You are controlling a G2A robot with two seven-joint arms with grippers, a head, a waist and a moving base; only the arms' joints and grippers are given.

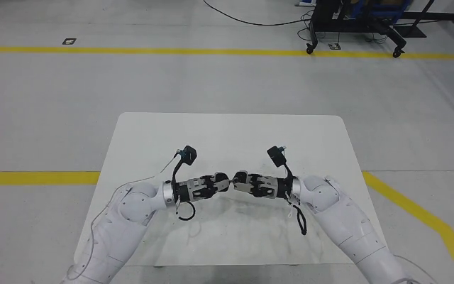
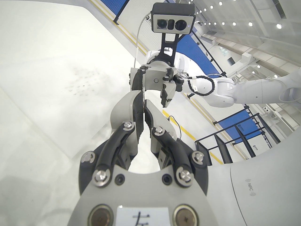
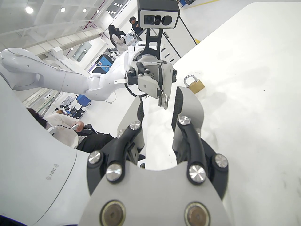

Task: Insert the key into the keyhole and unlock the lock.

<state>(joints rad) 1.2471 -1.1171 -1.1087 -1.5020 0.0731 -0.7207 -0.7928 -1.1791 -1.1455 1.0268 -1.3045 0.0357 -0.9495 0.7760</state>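
The white worktop [image 1: 227,135] stands on a pale grey floor [image 1: 213,85] crossed by yellow lines [image 1: 213,50]. Over the worktop's near half, your two arms meet tip to tip.

Your left tool [image 2: 143,105] is closed. Its black pads pinch a flat silver key [image 2: 142,94], and part of the key sticks out past the fingertips, clear of the surface. You cannot tell which end of the key is pinched.

Your right tool [image 3: 160,105] faces the left one. It is open, with the fingers spread and nothing between the pads. The free end of the key sits at the mouth of those spread fingers. Whether it touches a pad cannot be told.

The padlock [image 3: 196,84] has a brass body and a silver shackle. It lies on the worktop below the two tools, and neither tool touches it. The shackle looks seated in the body. The keyhole cannot be made out from these views.
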